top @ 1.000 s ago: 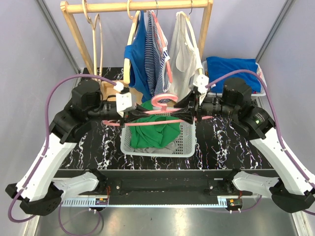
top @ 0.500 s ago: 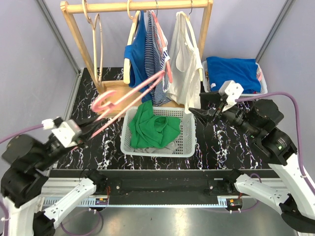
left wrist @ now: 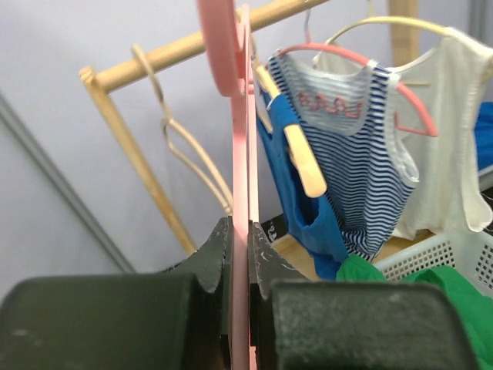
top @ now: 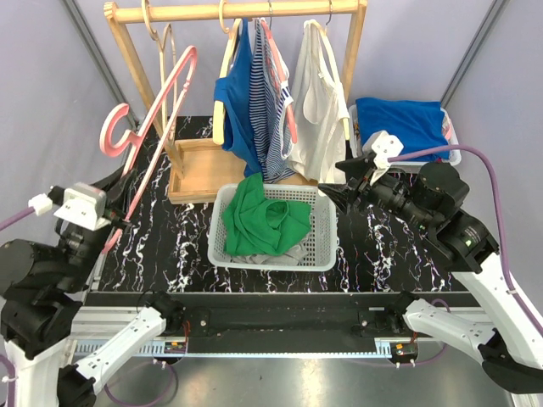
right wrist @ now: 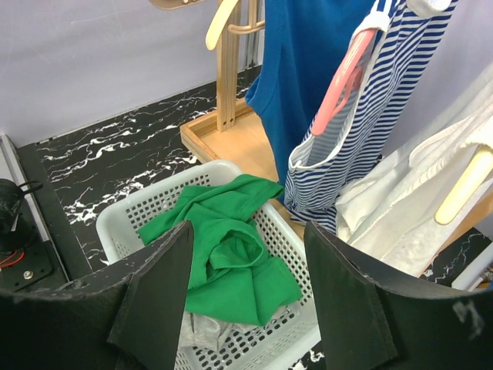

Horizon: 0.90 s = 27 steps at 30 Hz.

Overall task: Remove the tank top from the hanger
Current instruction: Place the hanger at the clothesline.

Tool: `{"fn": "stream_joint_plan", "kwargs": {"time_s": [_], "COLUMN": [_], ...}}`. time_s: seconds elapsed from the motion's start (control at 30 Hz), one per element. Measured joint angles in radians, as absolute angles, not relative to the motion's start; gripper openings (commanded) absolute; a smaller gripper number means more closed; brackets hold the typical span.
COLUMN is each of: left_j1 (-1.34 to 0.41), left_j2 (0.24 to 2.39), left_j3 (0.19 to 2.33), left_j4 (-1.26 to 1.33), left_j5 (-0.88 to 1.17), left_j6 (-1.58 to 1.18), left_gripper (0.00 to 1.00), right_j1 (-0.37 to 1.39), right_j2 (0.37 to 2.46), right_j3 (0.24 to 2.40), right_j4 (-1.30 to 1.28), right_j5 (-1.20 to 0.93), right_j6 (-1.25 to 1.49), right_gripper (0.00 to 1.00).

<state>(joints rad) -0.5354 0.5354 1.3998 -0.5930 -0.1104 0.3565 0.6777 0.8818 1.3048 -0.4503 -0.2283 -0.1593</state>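
1. Tank top [top: 263,216] is off the pink hanger [left wrist: 240,154], which the left gripper [left wrist: 240,239] pinches tight, tilted upward at far left.
2. It lies crumpled in the white basket [top: 319,239] at centre.
3. Right gripper [right wrist: 246,231] hangs near the basket's right side, fingers spread, empty.

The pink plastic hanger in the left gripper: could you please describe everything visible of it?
The pink plastic hanger is bare, with no garment on it. It looks thin and smooth, with a curved hook at its top. The left gripper is shut on it near one end, and the rest slants up into the air.
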Motion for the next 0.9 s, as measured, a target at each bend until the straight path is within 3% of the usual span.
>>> {"fn": "stream_joint_plan", "kwargs": {"time_s": [0.9], "left_j1": [-0.449], "left_j2": [0.691], "left_j3": [1.302], "left_j4": [-0.616], "left_j5": [-0.328], "left_j6": [0.245], "left_gripper": [0.0], "right_j1": [0.678], "right_j2": [0.841], "right_j3": [1.309], "right_j4": [-0.461], "right_j5": [-0.227], "right_j6": [-0.161], "right_gripper": [0.67]}}
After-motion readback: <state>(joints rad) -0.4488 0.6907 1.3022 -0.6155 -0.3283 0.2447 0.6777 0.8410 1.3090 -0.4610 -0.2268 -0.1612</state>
